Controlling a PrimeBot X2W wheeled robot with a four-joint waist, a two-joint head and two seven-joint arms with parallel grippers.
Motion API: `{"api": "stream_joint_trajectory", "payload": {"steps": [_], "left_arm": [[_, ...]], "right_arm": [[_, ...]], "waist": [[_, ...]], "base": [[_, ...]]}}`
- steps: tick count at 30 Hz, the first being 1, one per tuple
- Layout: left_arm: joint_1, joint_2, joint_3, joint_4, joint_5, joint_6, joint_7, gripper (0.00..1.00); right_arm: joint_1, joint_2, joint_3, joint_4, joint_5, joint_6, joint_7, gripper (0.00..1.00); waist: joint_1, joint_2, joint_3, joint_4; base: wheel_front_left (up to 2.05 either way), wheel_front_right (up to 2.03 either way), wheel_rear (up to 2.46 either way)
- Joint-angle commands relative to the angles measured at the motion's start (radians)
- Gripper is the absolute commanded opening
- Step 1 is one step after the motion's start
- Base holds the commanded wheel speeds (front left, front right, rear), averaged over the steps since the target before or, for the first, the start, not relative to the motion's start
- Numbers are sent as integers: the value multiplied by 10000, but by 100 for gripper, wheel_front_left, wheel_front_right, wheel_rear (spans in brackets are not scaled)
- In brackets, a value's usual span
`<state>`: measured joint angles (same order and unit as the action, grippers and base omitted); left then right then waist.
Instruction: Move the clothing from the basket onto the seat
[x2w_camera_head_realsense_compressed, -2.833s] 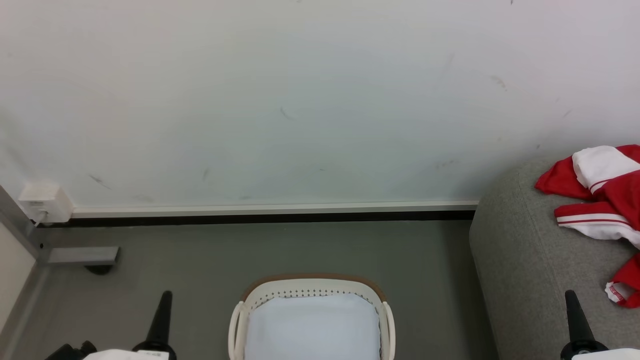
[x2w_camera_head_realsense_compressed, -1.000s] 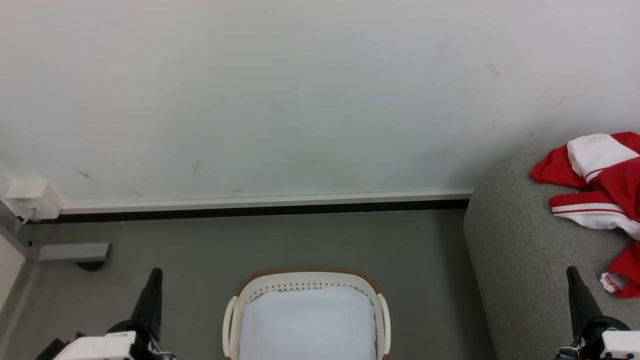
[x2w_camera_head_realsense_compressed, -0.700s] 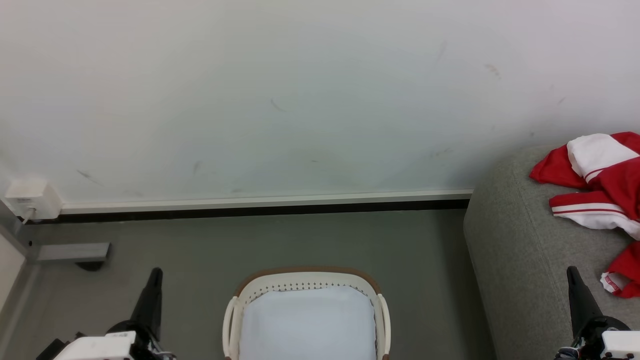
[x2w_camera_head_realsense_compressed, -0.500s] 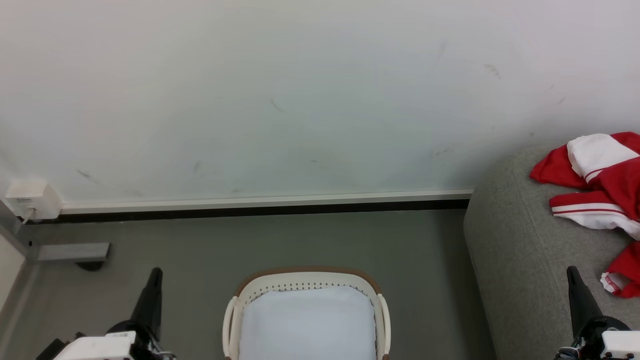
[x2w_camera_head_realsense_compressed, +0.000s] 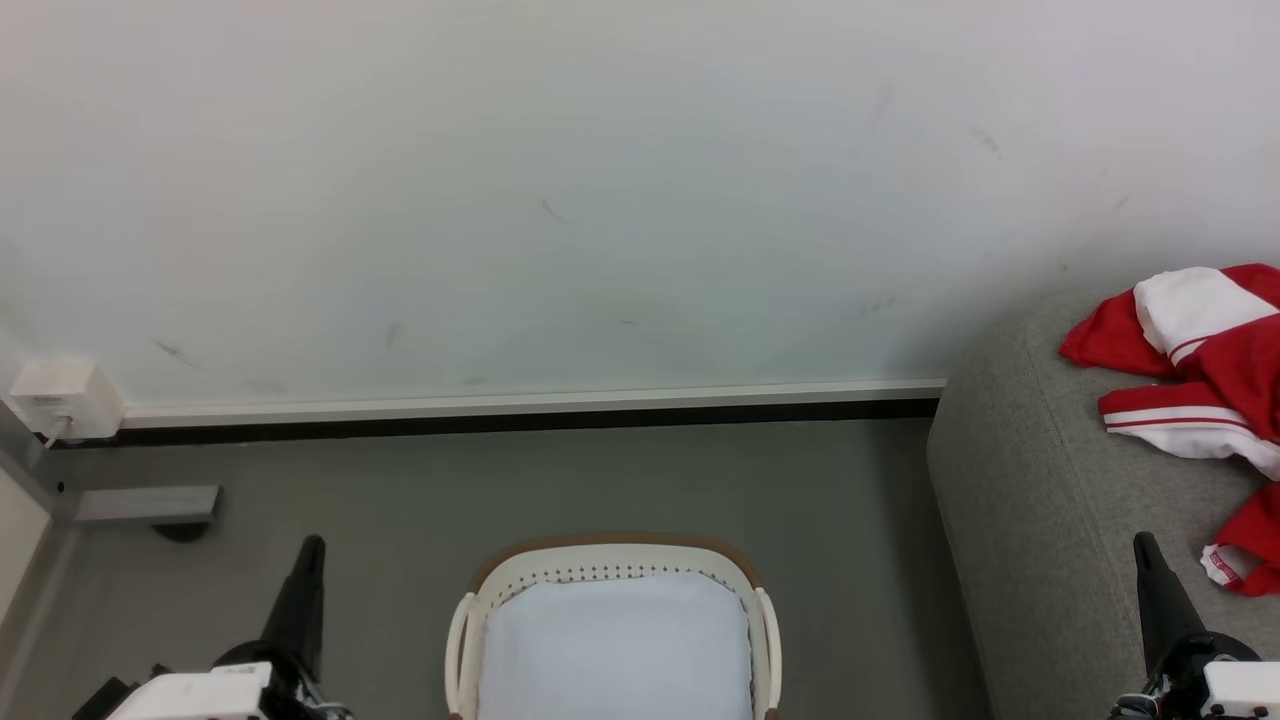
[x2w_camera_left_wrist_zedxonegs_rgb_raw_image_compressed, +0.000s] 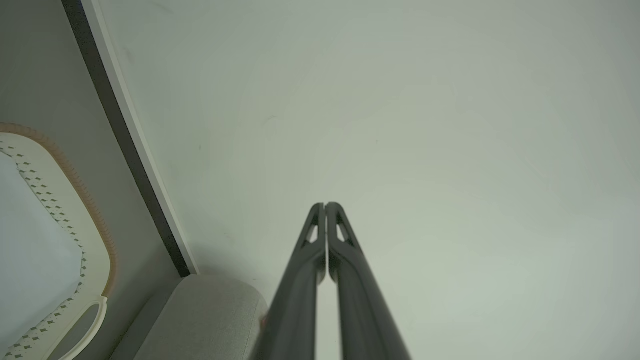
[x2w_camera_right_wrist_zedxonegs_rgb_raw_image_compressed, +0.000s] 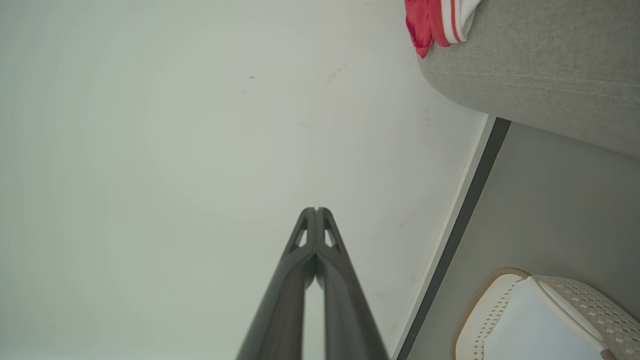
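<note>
A: Biggest first: what's round the basket (x2w_camera_head_realsense_compressed: 618, 556)?
B: A pale wall (x2w_camera_head_realsense_compressed: 600, 180) behind it, scuffed in spots, w/ a white-and-black skirting strip (x2w_camera_head_realsense_compressed: 530, 405) along the bottom. The grey floor (x2w_camera_head_realsense_compressed: 640, 480) runs from that strip to the basket, which sits on it.
A: And the seat (x2w_camera_head_realsense_compressed: 1030, 520)?
B: Right of the basket and apart from it, a strip of floor btwn them. Grey fabric, rounded corner toward the basket, far end reaching the wall.
A: The basket itself?
B: Cream, brown rim, holes in the sides, handles L & R. Its white lining (x2w_camera_head_realsense_compressed: 615, 650) shows inside, flat & smooth. The near part is cut off by the picture edge, so can't tell re that bit.
A: Where's the clothing (x2w_camera_head_realsense_compressed: 1215, 370)?
B: Red-and-white, crumpled, lying on top of the seat, well to the right of the basket & not touching it.
A: Anything else nearby?
B: Left of the basket, well apart: a grey metal bar (x2w_camera_head_realsense_compressed: 145, 505) on the floor by the skirting strip, and above that a small white box (x2w_camera_head_realsense_compressed: 62, 398) on the wall w/ a thin cable.
A: Grippers?
B: The left gripper (x2w_camera_left_wrist_zedxonegs_rgb_raw_image_compressed: 325, 206) is left of the basket, over the floor, near it but not touching. Its fingers are pressed together tip to tip, nothing btwn them. The right gripper (x2w_camera_right_wrist_zedxonegs_rgb_raw_image_compressed: 316, 210) is right of the basket, seen against the seat's fabric in the head view, short of the clothing. Same there: fingers closed tip to tip, holding nothing
</note>
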<state>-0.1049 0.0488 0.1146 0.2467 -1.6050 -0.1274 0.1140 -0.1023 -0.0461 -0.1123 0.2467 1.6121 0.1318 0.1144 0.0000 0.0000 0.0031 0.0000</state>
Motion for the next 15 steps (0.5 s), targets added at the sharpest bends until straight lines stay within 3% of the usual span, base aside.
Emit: {"api": "stream_joint_trajectory", "payload": {"steps": [1,15], "left_arm": [[-86,23,19,-30,-142,-62,40,0],[-85,23,18,-31,-141,-62,40,0]], "right_arm": [[-133,-78,-40,-44,18,-21,30,0],[-134,-78,-39,-44,18,-21,29,0]], "waist": [[0,0,0,0],[0,0,0,0]], "base": [[0,0,0],[0,0,0]]}}
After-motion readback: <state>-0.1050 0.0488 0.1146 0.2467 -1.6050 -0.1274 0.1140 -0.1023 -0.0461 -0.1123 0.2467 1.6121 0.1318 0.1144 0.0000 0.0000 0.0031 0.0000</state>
